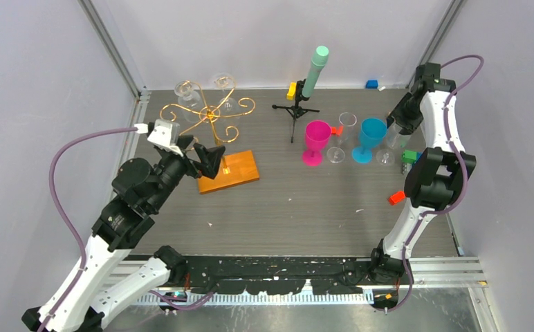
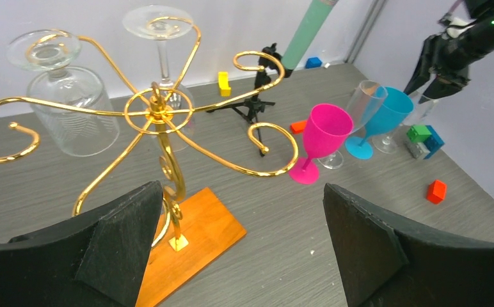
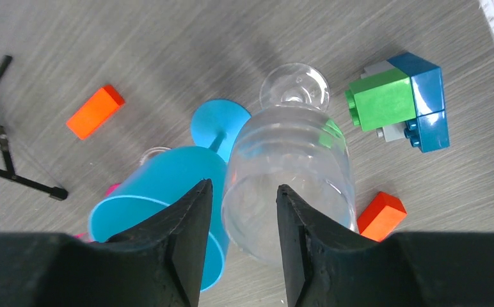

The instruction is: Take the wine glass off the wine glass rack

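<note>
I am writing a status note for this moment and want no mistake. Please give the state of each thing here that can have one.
wine glass rack: upright on its wooden base.
hanging wine glasses: both upside down on the rack.
left gripper: open, empty, near the rack's post.
right gripper: open, over the rim of the standing clear glass.
standing clear glass: upright on the table.
pink goblet: upright.
blue goblet: upright.
tripod: standing.

We look down on a grey table [image 1: 306, 207] set with glasses.
The left gripper [image 1: 202, 152], jaws spread, hangs just beside the gold wine glass rack [image 1: 209, 116], where two clear wine glasses [image 1: 187, 91] hang upside down on the far side; the right gripper [image 1: 397, 129] hovers over a clear glass [image 1: 387, 158] standing next to the blue glass [image 1: 371, 135] and near the pink glass [image 1: 315, 138].
</note>
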Tool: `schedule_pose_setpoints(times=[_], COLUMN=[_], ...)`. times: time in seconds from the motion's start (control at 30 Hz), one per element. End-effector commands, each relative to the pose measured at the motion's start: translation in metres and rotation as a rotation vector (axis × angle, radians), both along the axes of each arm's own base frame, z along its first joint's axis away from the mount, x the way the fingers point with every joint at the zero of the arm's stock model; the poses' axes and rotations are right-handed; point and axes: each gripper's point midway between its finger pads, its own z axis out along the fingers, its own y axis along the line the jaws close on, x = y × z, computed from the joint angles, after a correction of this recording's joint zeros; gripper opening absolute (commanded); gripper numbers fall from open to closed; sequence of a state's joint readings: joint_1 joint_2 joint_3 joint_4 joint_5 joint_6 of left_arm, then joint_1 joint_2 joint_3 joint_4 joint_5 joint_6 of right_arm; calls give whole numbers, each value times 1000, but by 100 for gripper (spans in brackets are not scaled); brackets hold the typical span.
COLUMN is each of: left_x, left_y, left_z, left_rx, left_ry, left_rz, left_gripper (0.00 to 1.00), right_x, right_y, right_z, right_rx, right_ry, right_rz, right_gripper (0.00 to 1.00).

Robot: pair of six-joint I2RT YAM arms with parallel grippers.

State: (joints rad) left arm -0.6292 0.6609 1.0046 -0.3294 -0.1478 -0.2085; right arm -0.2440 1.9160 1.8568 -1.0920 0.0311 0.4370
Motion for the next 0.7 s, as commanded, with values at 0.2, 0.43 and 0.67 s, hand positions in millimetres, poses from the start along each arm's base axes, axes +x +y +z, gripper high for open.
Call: schedule_pose_setpoints(times=[0.2,0.43,0.67], left_x=[16,43,79], left_y=[10,14,2], left_z=[33,50,68], left_rx=[7,28,-73], left_ry=[16,43,52], left_rz=[104,206,212], left_gripper=[100,100,100], right_x=[21,15,-25], right_y=[-4,14,38], right_z=[84,123,162], right_rx=[-42,9,66], right_ry=[-212,-341,-526], right_rz=[9,43,13], right_gripper=[53,54,54])
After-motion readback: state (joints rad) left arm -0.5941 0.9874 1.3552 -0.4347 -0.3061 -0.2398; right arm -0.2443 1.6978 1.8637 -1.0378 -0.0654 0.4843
